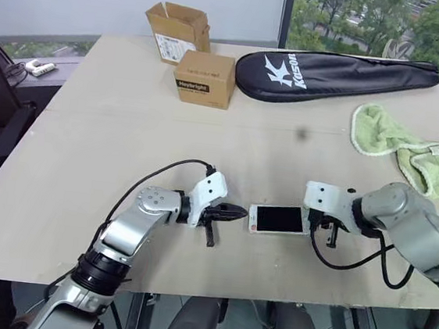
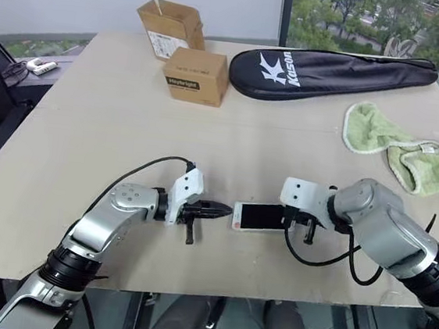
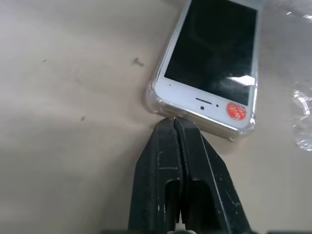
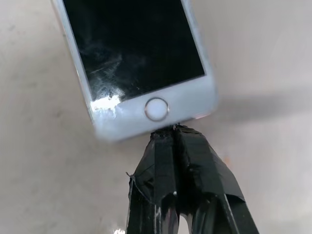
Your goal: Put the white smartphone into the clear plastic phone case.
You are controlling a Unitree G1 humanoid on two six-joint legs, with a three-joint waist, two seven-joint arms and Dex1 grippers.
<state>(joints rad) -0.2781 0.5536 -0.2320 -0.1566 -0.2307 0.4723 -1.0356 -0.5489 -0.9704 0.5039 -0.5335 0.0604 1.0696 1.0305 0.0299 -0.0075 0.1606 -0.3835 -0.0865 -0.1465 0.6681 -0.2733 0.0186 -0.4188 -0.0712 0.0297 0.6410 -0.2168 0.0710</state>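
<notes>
Phone nearly seated in case
The white smartphone point(image 3: 210, 58) is pressed from each end by closed end effectors point(image 3: 174, 127) point(image 4: 174, 130); one clear plastic phone case point(image 3: 155, 95) corner looks unseated.

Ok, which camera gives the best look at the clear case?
The left wrist view: the clear case shows as a raised rim round the phone's corners. From the head views and right wrist view, I can't make it out.

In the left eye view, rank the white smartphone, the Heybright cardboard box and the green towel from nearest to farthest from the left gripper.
Measured from the left gripper:
1. White smartphone, on the table right by the shut fingertips, toward the right arm.
2. Heybright cardboard box, farther back on the table, near its far edge.
3. Green towel, far off at the table's right side.
</notes>
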